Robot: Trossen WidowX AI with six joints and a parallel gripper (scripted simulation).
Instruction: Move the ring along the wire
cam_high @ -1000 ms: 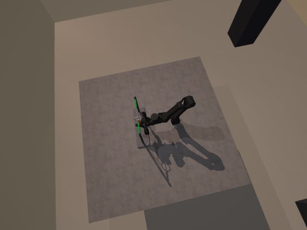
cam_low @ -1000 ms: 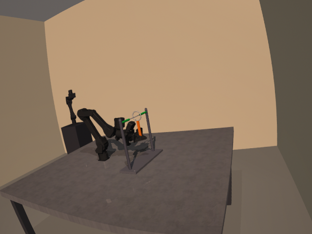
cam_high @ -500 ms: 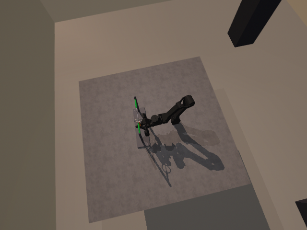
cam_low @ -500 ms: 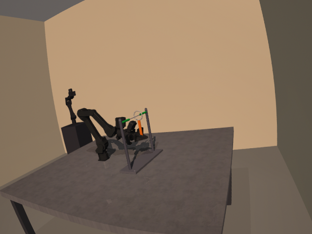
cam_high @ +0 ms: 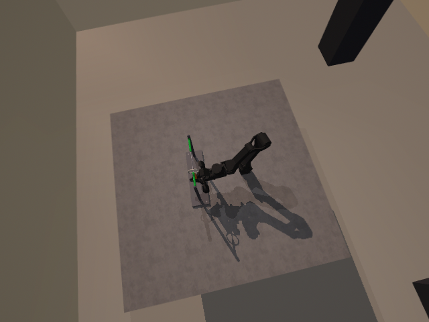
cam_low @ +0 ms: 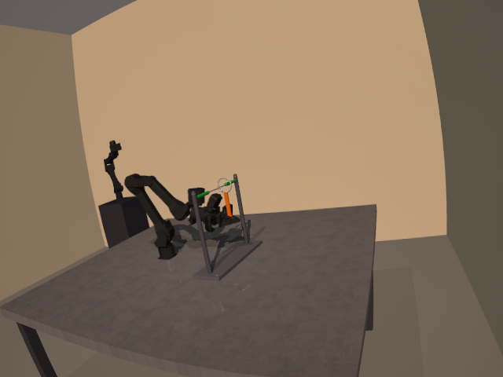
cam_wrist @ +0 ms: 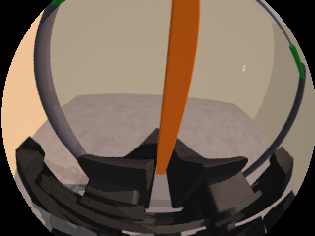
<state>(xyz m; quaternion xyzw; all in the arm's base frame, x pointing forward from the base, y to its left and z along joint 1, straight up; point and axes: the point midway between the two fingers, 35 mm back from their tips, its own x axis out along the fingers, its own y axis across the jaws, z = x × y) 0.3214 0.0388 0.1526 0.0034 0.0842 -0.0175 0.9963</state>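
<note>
My gripper (cam_high: 192, 179) (cam_low: 230, 218) (cam_wrist: 160, 131) is shut on the lower end of the orange handle (cam_high: 196, 177) (cam_low: 228, 204) (cam_wrist: 183, 64), which stands nearly upright below the ring. The pale ring (cam_high: 188, 171) (cam_low: 223, 177) is around the wire, at about where the thin grey part (cam_high: 192, 161) (cam_low: 212, 190) meets the far green part (cam_high: 194, 180) (cam_low: 233, 181). Whether ring and wire touch is too small to tell. The other green part (cam_high: 190, 145) (cam_low: 202, 195) is by the near post (cam_low: 201, 235). The ring is outside the wrist view.
The far post (cam_low: 241, 210) stands close beside the gripper. Both posts rise from a flat base (cam_high: 200, 204) (cam_low: 209, 276) on the grey table (cam_high: 155, 242) (cam_low: 284, 304). Another black arm (cam_low: 115, 178) stands on a dark pedestal (cam_low: 117, 223) behind the table.
</note>
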